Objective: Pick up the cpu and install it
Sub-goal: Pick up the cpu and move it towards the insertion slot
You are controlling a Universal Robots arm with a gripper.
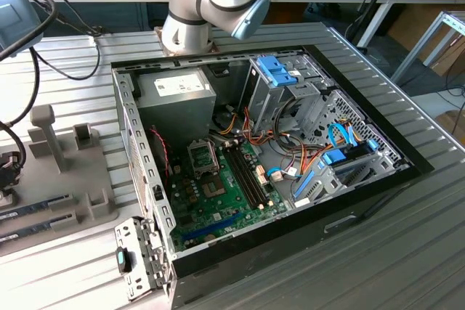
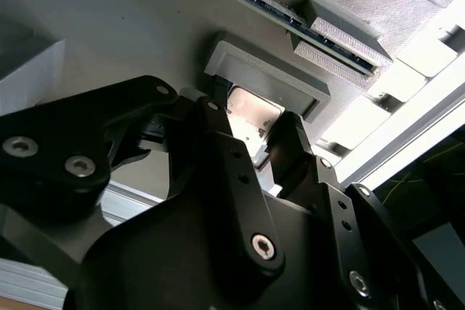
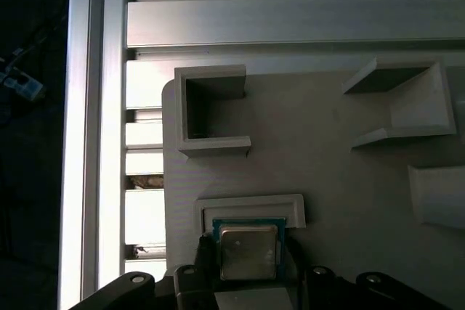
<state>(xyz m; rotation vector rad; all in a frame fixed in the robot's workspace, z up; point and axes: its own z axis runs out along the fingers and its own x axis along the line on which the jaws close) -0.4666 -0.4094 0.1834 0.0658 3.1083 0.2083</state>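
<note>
Pincer (image 2: 256, 141) is straddling cpu (image 3: 248, 252) in walled pocket of grey holder (image 3: 327, 143); cpu is clamped. Exterior view is showing open computer case (image 1: 312, 231) at holder's three o'clock.

Black gripper (image 2: 251, 117): smooth satin finish, shiny screws. Small square cpu (image 3: 249, 252) at its tip: dull silver-grey metal lid, green board rim. Grey holder tray (image 3: 327, 143) beneath: matt plastic. Ribbed table (image 3: 290, 19) beyond: bright bare metal.

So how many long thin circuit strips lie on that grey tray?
2. On the grey tray at the exterior view's left, side by side: the farther strip and the nearer strip. The picture's edge cuts the tray, so others may be hidden.
</note>
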